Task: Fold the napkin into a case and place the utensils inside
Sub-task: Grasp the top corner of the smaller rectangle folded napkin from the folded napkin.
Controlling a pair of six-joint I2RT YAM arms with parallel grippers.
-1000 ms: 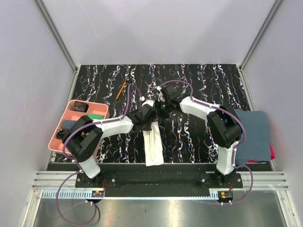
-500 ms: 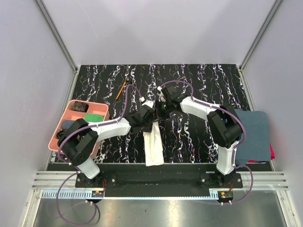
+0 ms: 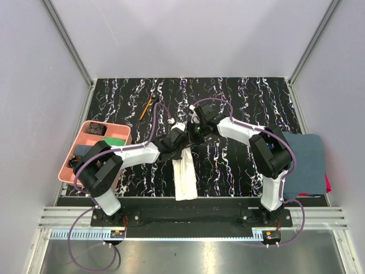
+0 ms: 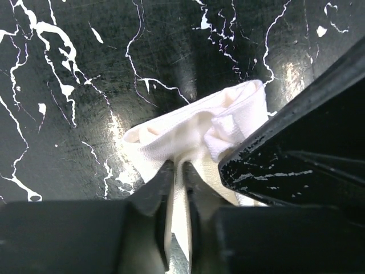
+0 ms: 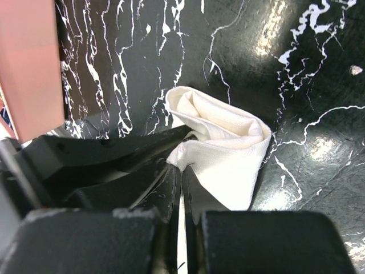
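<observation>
The cream napkin [image 3: 185, 177] lies as a narrow strip on the black marble table, running from the middle toward the near edge. My left gripper [image 3: 182, 147] and right gripper [image 3: 193, 142] meet at its far end. In the left wrist view the jaws [image 4: 178, 171] are shut on a pinch of the bunched cloth [image 4: 194, 123]. In the right wrist view the jaws [image 5: 181, 171] are shut on a corner of the folded cloth [image 5: 225, 142]. An orange-handled stick [image 3: 145, 107] lies at the far left of the table. The black spoon is not visible.
A pink compartment tray [image 3: 91, 149] with several items stands at the left edge; its wall shows in the right wrist view [image 5: 28, 63]. A dark blue-grey towel [image 3: 305, 162] lies at the right edge over something red.
The left arm has shifted slightly; both grippers stay at the far end of the napkin, and the strip has not visibly moved.
</observation>
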